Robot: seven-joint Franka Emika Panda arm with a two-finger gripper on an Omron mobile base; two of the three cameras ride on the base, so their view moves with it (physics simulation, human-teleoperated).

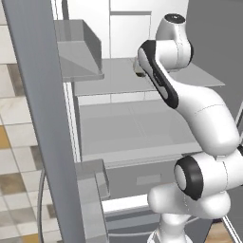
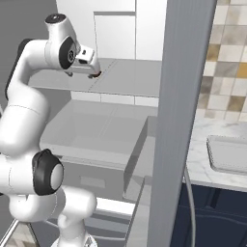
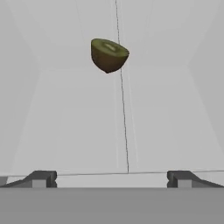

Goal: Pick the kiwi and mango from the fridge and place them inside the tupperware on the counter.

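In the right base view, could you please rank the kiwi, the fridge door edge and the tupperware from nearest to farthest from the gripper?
1. Kiwi: on the fridge shelf, just ahead of the open gripper.
2. Fridge door edge: the tall grey slab right of the shelves.
3. Tupperware: on the counter, far right, beyond the door.

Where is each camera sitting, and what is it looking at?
Left base view: behind the arm on its left, looking forward into the fridge; the arm rises at lower right.
Right base view: behind on its right, same fridge, plus the counter and tupperware; both share the shelves.
Hand view: on the hand, facing the kiwi; the open gripper sits below.
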